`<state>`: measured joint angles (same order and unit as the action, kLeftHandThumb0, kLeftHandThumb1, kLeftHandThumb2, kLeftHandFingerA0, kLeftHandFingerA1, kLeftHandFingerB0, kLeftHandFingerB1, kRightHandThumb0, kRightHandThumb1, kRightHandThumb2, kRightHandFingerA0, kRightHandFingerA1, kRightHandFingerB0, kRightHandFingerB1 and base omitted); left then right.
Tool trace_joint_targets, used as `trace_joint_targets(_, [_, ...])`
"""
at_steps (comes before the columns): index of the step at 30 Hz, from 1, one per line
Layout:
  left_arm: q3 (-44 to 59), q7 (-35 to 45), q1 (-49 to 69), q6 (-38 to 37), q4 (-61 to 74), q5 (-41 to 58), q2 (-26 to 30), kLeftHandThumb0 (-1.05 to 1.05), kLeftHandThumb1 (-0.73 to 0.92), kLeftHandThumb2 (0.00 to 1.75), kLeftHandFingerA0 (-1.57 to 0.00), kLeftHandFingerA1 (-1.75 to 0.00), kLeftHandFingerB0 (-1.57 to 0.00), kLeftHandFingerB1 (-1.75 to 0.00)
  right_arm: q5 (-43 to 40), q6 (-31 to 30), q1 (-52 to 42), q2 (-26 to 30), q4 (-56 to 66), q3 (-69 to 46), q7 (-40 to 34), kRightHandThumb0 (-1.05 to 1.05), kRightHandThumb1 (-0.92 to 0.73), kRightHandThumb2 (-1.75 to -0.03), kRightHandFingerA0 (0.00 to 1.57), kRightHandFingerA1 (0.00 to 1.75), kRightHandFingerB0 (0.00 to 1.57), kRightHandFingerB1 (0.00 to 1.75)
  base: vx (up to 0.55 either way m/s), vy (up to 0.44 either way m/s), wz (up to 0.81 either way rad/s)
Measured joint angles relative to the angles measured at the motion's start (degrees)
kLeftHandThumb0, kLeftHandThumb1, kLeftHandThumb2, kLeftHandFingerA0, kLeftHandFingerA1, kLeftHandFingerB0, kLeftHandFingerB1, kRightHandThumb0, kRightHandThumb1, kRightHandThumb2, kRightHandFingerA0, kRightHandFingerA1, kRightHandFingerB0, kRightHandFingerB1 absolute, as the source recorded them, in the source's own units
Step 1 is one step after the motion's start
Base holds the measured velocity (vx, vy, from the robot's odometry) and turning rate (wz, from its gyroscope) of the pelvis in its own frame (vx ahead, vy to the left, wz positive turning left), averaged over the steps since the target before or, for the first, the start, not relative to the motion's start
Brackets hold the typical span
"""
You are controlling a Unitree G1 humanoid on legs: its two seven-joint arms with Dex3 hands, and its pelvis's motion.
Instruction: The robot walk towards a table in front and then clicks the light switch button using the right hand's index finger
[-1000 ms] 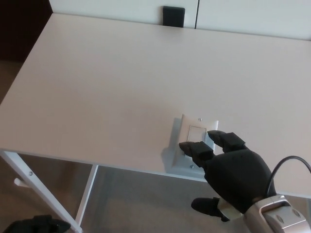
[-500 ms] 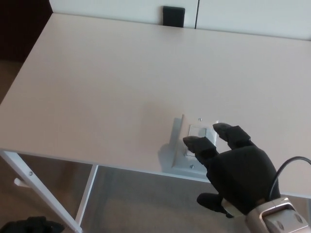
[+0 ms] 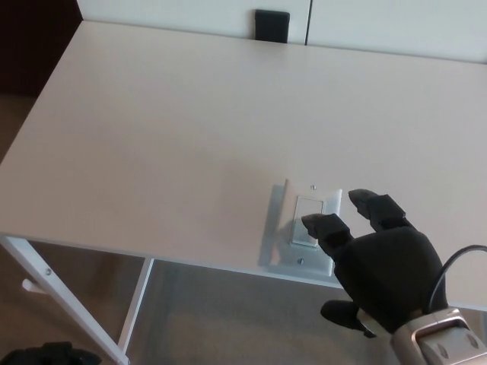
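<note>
A white light switch plate (image 3: 307, 228) lies flat near the front edge of the white table (image 3: 190, 129). Its rocker button (image 3: 307, 216) shows in the middle of the plate. My right hand (image 3: 380, 266) comes in from the lower right, black, with two fingers stretched forward and apart and the thumb below. One fingertip (image 3: 313, 223) rests over the lower right part of the rocker; the other finger (image 3: 373, 204) points past the plate's right edge. The hand holds nothing. My left hand (image 3: 42, 355) shows only as a dark shape at the bottom left.
A small black box (image 3: 272, 26) stands at the table's far edge against the white wall. The table's white metal leg (image 3: 61, 300) runs below the front left edge, with brown floor underneath.
My right hand has slid to the right, uncovering more of the switch plate. Its fingertip has moved from the plate's lower left to the rocker's lower right.
</note>
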<state>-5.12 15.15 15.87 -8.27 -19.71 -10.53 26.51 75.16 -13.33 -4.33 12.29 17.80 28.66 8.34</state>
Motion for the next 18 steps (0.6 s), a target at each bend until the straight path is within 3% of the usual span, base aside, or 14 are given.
trace_joint_targets(1, [0.0,0.1,-0.1,0.0,0.0,0.0,0.0,-0.41,0.49,0.56,-0.65,-0.42,-0.54,-0.37,-0.1,0.0,0.0,-0.1,-0.4,-0.1,0.0,-0.37,-0.29,-0.91,0.03,0.51,0.01,0.45,0.00,0.000,0.00])
trace_joint_targets(2, [-0.1,0.1,-0.2,0.0,-0.1,0.0,0.0,-0.41,0.49,0.56,-0.65,-0.42,-0.54,-0.37,-0.3,0.0,0.0,-0.2,-0.8,-0.1,0.0,-0.37,-0.29,-0.91,0.03,0.51,0.01,0.45,0.00,0.000,0.00])
trace_joint_targets(3, [-0.1,0.1,-0.3,0.0,-0.1,0.0,0.1,-0.41,0.49,0.56,-0.66,-0.42,-0.54,-0.37,-0.4,0.0,0.0,-0.3,-1.2,-0.1,0.0,-0.75,-0.49,-0.84,0.05,0.31,0.17,0.42,0.00,0.000,0.00])
trace_joint_targets(6, [-0.2,0.1,-0.2,0.0,0.0,-0.1,0.2,-0.40,0.49,0.56,-0.66,-0.42,-0.54,-0.37,-0.5,0.0,0.1,-0.5,-2.3,0.1,0.1,-0.77,-0.50,-0.85,0.04,0.30,0.17,0.42,0.00,0.000,0.00])
trace_joint_targets(9, [-0.3,0.1,-0.2,0.0,0.1,-0.2,0.2,-0.39,0.50,0.56,-0.66,-0.42,-0.54,-0.37,-0.5,0.0,0.2,-0.6,-3.5,0.4,0.2,-0.76,-0.49,-0.85,0.04,0.31,0.17,0.42,0.00,0.000,0.00])
trace_joint_targets(10, [-0.3,0.1,-0.2,0.0,0.1,-0.2,0.2,-0.38,0.50,0.56,-0.66,-0.42,-0.54,-0.37,-0.4,0.0,0.4,-0.8,-4.0,0.7,0.2,-0.38,-0.31,-0.93,0.02,0.51,0.00,0.45,0.00,0.000,0.00])
trace_joint_targets(14, [-0.3,0.2,-0.1,0.0,0.3,-0.2,0.2,-0.40,0.50,0.56,-0.66,-0.42,-0.54,-0.37,-0.1,-0.3,0.6,-1.0,-5.6,1.7,-0.2,-0.38,-0.30,-0.93,0.02,0.51,0.00,0.45,0.00,0.000,0.00])
trace_joint_targets(15, [-0.3,0.3,-0.1,0.0,0.4,-0.3,0.2,-0.41,0.50,0.56,-0.66,-0.42,-0.54,-0.37,-0.1,-0.4,0.6,-1.1,-5.9,1.9,-0.3,-0.77,-0.49,-0.85,0.05,0.31,0.19,0.42,0.00,0.000,0.00])
trace_joint_targets(16, [-0.3,0.3,-0.1,0.0,0.5,-0.3,0.2,-0.40,0.49,0.56,-0.66,-0.42,-0.54,-0.37,0.0,-0.5,0.6,-1.1,-6.1,2.1,-0.4,-0.38,-0.29,-0.92,0.02,0.51,0.00,0.45,0.00,0.000,0.00])
trace_joint_targets(18, [-0.3,0.4,-0.1,0.1,0.8,-0.4,0.4,-0.39,0.49,0.56,-0.66,-0.42,-0.54,-0.37,0.1,-0.6,0.6,-1.1,-6.2,2.6,-0.8,-0.38,-0.29,-0.92,0.02,0.51,0.00,0.45,0.00,0.000,0.00])
